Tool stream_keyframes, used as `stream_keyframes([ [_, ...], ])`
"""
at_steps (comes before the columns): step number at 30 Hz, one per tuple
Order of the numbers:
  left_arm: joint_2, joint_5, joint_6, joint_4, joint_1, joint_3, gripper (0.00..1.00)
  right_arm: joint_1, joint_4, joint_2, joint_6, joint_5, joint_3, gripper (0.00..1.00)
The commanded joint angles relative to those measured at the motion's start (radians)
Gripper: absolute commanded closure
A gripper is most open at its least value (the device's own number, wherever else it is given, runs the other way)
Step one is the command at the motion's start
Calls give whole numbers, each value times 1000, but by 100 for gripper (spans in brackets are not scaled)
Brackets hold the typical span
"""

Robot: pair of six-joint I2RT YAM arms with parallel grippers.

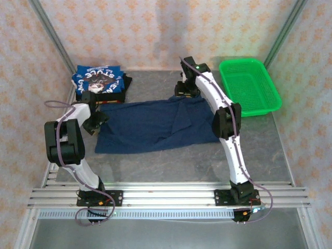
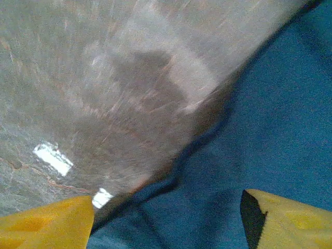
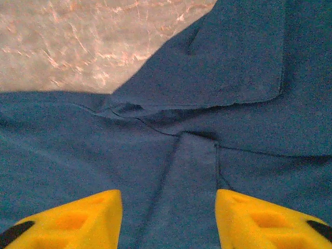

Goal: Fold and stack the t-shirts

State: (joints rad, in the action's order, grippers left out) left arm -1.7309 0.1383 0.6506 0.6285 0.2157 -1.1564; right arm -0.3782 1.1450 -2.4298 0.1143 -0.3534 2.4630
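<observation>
**Q:** Top view: where is the cloth?
**A:** The navy shirt [image 1: 150, 129] lies spread at the centre of the table [image 1: 171, 166]. A folded stack [image 1: 98, 83] sits at 10 o'clock and the basket [image 1: 249, 85] at 2 o'clock. The left gripper [image 1: 96, 122] is at the navy shirt's 9 o'clock edge. The right gripper [image 1: 185, 92] is at its 1 o'clock edge.

**Q:** Left wrist view?
**A:** The left gripper [image 2: 167, 207] is released, fingers spread. The navy shirt [image 2: 259, 129] covers 3 to 6 o'clock and its edge passes between the fingers. Bare table [image 2: 104, 78] lies at 10 o'clock.

**Q:** Right wrist view?
**A:** The right gripper [image 3: 167, 207] is released, fingers spread, grasping nothing. A raised fold of the navy shirt [image 3: 233, 67] lies between them. The table [image 3: 78, 41] shows at 11 o'clock.
</observation>
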Motion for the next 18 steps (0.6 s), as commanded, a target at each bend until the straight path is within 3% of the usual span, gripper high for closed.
stream_keyframes([
  [1,151,16,37,60,-5,-108,13,29,-10,215,92,-45,-66,42],
  [4,248,15,33,99,-5,-161,0,49,-8,351,166,-121,-278,41],
  [5,281,12,24,116,-5,-173,0,55,-35,409,197,-142,-384,41],
  [9,397,62,-2,126,-9,-166,0,69,-292,621,341,-243,-843,41],
  [12,463,83,-34,120,-36,-111,0,83,-538,687,457,-332,-1092,44],
  [18,482,98,-65,157,-41,22,0,84,-754,651,529,-351,-1208,47],
])
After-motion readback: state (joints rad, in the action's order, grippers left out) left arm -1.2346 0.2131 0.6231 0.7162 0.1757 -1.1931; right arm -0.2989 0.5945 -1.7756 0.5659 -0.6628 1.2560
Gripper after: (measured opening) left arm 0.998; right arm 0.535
